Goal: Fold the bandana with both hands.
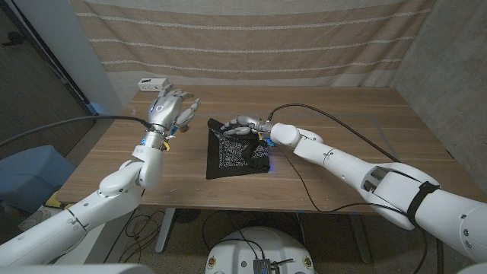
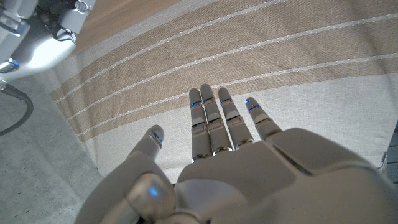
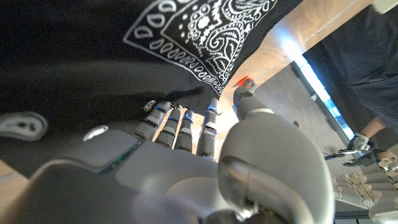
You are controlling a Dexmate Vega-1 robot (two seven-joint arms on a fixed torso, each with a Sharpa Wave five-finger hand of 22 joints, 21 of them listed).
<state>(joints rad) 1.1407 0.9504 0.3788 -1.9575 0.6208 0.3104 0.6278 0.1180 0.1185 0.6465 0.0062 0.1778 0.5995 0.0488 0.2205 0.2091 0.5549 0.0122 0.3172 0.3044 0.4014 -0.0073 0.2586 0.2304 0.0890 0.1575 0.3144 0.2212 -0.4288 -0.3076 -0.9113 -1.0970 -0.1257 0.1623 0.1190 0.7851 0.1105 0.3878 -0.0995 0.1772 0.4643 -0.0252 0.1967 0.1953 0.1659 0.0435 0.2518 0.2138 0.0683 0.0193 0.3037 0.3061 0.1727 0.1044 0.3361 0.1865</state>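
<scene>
Left hand (image 1: pixel 173 106) was up in the upper left of the head view, lifted above the wooden table (image 1: pixel 342 152), fingers spread and straight with nothing in them. The left wrist view confirmed it: the fingers (image 2: pixel 211 121) reached out loosely apart against a striped beige curtain (image 2: pixel 249 56).

Right hand (image 1: pixel 247 124) sat just above the frame's centre, down on the far edge of the black bandana (image 1: pixel 237 154). From the right wrist view its fingers (image 3: pixel 180 124) pressed onto the dark cloth beside the white paisley border; whether they actually pinched the fabric could not be told.

That bandana lay at the middle of the table, partly folded, its paisley print showing, the middle of its far edge under the right hand. A small white box (image 1: pixel 152 82) stood at the table's far left corner, well apart from the cloth.
</scene>
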